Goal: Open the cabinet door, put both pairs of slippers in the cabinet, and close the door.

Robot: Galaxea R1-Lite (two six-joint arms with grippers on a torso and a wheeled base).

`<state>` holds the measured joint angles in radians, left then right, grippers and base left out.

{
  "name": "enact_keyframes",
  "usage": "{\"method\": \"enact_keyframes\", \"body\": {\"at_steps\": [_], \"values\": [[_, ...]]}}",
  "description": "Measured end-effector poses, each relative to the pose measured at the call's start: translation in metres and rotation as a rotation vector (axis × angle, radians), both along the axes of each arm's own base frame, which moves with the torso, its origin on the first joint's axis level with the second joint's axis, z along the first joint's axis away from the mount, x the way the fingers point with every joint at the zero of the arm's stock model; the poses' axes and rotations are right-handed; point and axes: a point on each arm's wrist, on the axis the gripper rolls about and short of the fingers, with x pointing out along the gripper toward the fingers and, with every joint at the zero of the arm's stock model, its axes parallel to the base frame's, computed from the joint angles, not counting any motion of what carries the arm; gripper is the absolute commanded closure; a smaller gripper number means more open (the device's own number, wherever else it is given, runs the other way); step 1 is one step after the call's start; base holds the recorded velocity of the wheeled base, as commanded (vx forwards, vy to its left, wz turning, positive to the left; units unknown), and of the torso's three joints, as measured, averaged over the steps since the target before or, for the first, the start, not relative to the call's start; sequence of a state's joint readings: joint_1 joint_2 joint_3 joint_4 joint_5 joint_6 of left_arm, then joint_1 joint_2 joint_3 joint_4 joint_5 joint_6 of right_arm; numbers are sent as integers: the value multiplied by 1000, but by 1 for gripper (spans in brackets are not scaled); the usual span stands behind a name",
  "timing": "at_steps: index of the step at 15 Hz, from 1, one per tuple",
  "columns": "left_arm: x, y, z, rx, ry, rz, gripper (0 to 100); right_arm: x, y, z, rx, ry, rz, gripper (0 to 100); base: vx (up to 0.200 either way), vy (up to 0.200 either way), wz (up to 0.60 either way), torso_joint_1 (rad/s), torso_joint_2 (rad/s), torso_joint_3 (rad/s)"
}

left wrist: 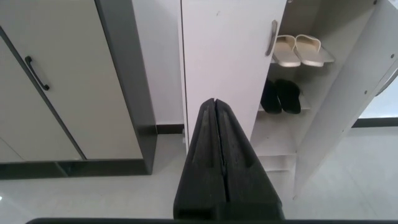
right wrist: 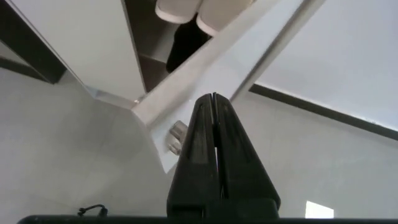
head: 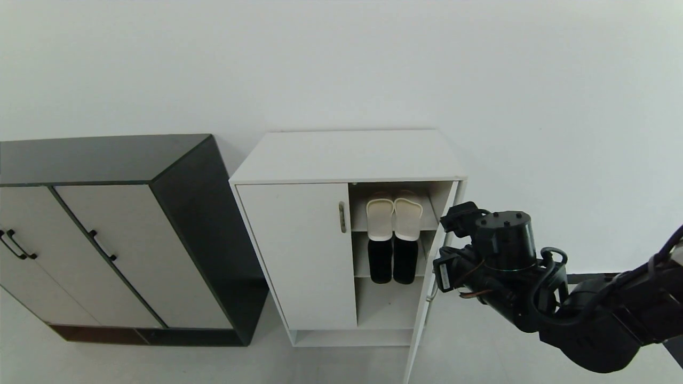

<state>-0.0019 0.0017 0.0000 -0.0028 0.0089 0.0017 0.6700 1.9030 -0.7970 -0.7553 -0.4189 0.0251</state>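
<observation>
A plain white wall (head: 341, 64) fills the upper half of the head view, above a pale grey floor (head: 160, 362). At the left of the frame stands a wide black-framed cabinet (head: 208, 229) with three beige doors (head: 106, 250) in view, all closed.

Just right of it, at the centre of the frame, stands the narrower white wooden cabinet (head: 347, 157). Its left door (head: 296, 250) is closed. Its right door (head: 421, 320) is swung out towards the camera and is seen almost edge-on, running down to the lower edge of the frame.

In the open compartment, the pair of cream-white slippers (head: 394, 217) lies side by side on the top shelf. The pair of black slippers (head: 392, 260) lies side by side on the shelf directly below. The lowest compartment holds nothing.

The right end effector (right wrist: 214, 99) has its fingers pressed together, holding nothing. Its tip is just beside the outer face of the open door, near that door's small silver handle (right wrist: 176, 135). I cannot tell whether it touches the door.

The left end effector (left wrist: 214, 102) is also pressed together and holds nothing. It hangs over the floor in front of the closed left door, well apart from it.
</observation>
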Motion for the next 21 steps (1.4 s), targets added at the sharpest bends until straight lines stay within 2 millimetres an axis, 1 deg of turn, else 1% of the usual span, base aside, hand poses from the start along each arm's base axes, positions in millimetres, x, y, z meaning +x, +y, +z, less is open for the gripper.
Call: {"method": "enact_keyframes", "body": {"at_steps": [2,5,8,11,12,14,18,21], "values": [[0,0,0,0,0,0,100,5,15,1,109,-55,9,100,0,0,0,0,0,0],[0,0,0,0,0,0,100,7,28,-1,175,-107,49,100,0,0,0,0,0,0],[0,0,0,0,0,0,100,3,28,-8,195,-97,128,100,0,0,0,0,0,0],[0,0,0,0,0,1,100,-9,22,-16,224,-59,290,100,0,0,0,0,0,0],[0,0,0,1,0,0,100,-12,19,-17,237,-54,339,100,200,0,0,2,2,7],[0,0,0,1,0,0,100,-14,15,-22,233,-40,351,100,200,0,0,-7,0,5],[0,0,0,1,0,0,100,-15,13,-23,230,-35,349,100,200,0,0,3,4,0],[0,0,0,1,0,-1,100,-18,16,-25,230,-30,361,100,200,0,0,4,4,4]]}}
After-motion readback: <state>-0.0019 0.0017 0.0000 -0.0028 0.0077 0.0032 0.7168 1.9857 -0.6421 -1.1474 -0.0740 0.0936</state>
